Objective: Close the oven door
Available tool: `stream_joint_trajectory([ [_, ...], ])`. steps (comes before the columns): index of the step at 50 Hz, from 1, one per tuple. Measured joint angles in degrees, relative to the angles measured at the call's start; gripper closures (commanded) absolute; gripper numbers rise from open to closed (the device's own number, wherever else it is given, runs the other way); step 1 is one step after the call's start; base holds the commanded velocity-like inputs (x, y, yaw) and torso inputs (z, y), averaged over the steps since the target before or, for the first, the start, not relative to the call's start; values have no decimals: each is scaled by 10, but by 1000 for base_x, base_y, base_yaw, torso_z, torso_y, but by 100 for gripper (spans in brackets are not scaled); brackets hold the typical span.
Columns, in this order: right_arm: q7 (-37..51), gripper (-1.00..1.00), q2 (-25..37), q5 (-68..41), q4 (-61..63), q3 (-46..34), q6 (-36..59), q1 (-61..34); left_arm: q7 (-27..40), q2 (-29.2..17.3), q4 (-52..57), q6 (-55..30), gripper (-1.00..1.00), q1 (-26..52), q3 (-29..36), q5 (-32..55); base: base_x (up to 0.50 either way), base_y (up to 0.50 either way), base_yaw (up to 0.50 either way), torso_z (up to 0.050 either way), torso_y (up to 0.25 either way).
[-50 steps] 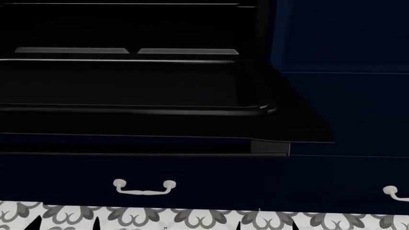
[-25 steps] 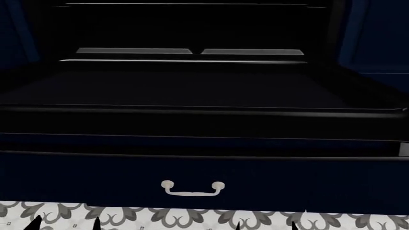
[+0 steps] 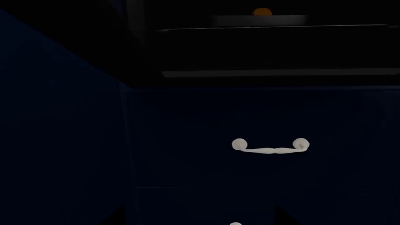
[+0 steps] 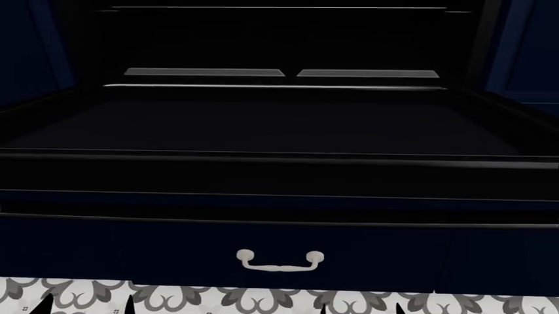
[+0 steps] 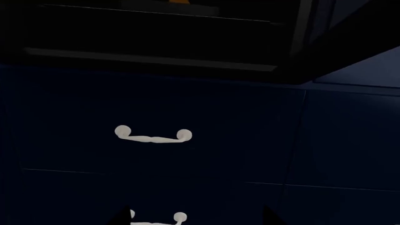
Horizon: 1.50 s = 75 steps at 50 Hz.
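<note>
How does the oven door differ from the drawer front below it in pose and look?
The oven door lies folded down, roughly flat; the drawer front stands vertical and shut. The oven door is glossy black with a black bar along its near edge; the drawer front is navy blue with a white curved handle. Both are wide dark panels.

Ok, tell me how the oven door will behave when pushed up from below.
The oven door lies flat and wide, so it likely swings stiffly as one panel. Its glossy black face looks slippery. The bar handle along the near edge probably gives surer contact.
</note>
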<state>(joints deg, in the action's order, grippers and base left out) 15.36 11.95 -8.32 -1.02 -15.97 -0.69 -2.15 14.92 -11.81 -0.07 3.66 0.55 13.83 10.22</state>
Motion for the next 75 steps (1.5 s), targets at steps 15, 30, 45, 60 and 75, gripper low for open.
stream_joint_trajectory([
  [15,4,-100,4,-1,3,-4,-4,1,3,-3,1,1,-100,0,5,2,308,0,0,0,0],
  [30,8,-100,5,-7,0,-5,-5,-1,6,-6,-1,3,-100,2,9,4,226,0,0,0,0],
  [45,11,-100,8,-12,-1,-6,-8,-1,9,-9,0,5,-100,2,14,6,156,0,0,0,0],
  [60,14,-100,10,-16,0,-8,-9,-1,12,-12,1,6,-100,2,18,9,139,0,0,0,0],
  [75,17,-100,12,-17,-1,-12,-11,-2,16,-15,-1,7,-100,4,22,11,137,0,0,0,0],
])
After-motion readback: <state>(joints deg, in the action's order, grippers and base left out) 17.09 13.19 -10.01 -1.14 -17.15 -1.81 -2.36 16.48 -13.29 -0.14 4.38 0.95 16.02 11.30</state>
